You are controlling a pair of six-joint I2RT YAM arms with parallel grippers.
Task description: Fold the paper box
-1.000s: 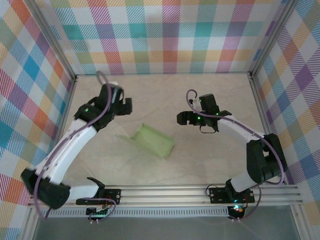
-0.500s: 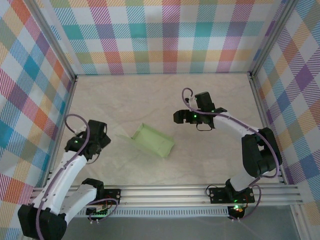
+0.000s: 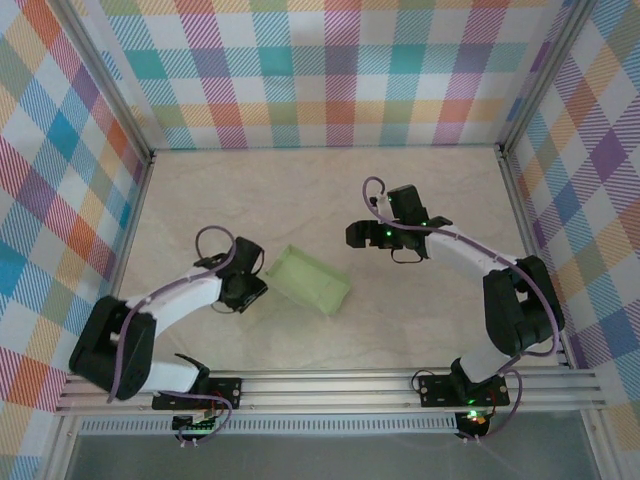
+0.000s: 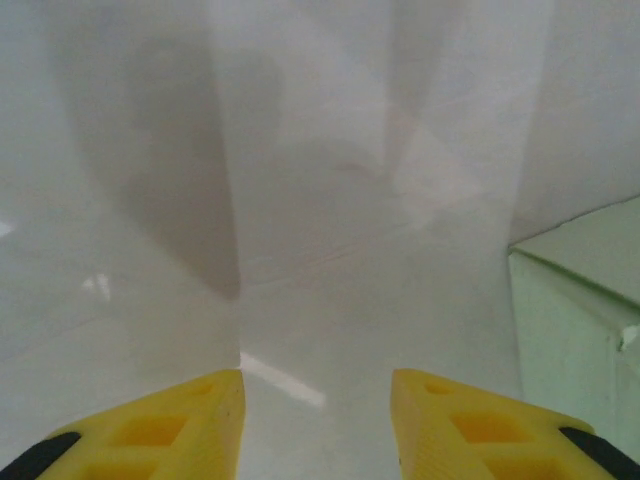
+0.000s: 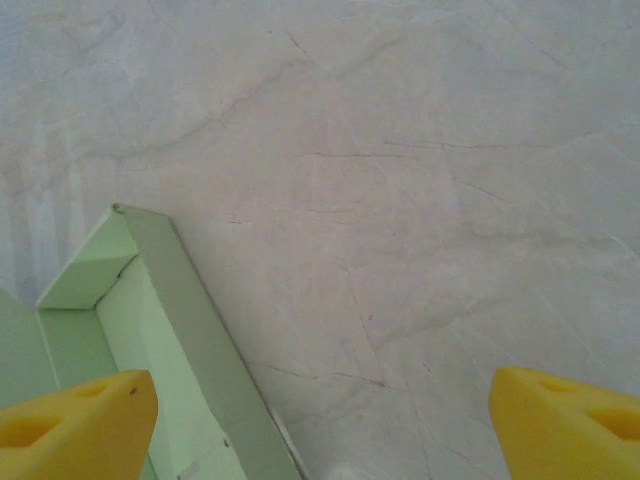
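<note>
**A:** Starting nearest the bases, what's different on the left?

**B:** The left gripper (image 3: 249,289) is in a new place. A second ago it hung out by the far-left side, then it pulled back toward its base. Now it sits low, just beside the left end of the paper box (image 3: 308,282).

**A:** Is it gripping anything?

**B:** No. Its wrist view shows the yellow fingers (image 4: 190,415) apart, with only bare table (image 4: 320,250) between them. The gap is narrower than it was a moment ago. The box wall stands just off to the right of them.

**A:** And the box?

**B:** It lies in the same spot in the middle of the table, a shallow open tray with its walls up. The small flap that stuck out at its left end is now hidden under the gripper, so I can't tell whether it has been touched.

**A:** And farther back?

**B:** The right gripper (image 3: 358,236) has barely shifted. It hovers beyond the box's right end with its fingers spread wide and empty, and a box corner (image 5: 115,275) shows below.

**A:** So what does that mean for the fold?

**B:** My guess is that the left side is lining up on that loose flap. It looks like an approach, and no fold has begun.
</note>
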